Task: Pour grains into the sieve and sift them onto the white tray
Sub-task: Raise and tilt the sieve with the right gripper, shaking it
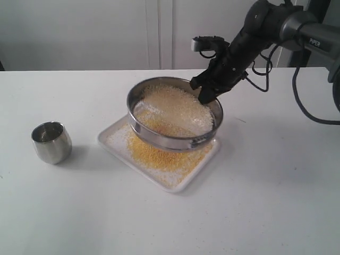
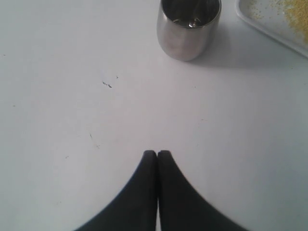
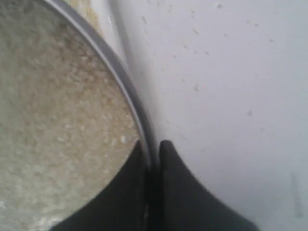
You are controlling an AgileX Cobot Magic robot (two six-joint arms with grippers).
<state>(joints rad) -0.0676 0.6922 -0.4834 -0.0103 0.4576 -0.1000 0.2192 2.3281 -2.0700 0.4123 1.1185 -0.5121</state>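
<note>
Right arm: my right gripper [image 1: 205, 95] is clamped on the far rim of the sieve [image 1: 159, 134], with one finger inside the wall and one outside. The sieve hangs tilted over the white tray [image 1: 109, 139]; I cannot tell whether they touch. Pale, coarse grains [image 1: 175, 106] lie on the mesh, and fine yellow ones are spread on the tray beneath.

Left arm: my left gripper [image 2: 157, 153] is closed and empty over the bare table [image 2: 72, 96]. The cup [image 2: 188, 29] stands upright near it, beside the tray.

right end effector [image 3: 153, 145] tight on rim of sieve [image 3: 123, 83], pale grains [image 3: 53, 125] inside, white tabletop [image 3: 231, 96] outside
</note>
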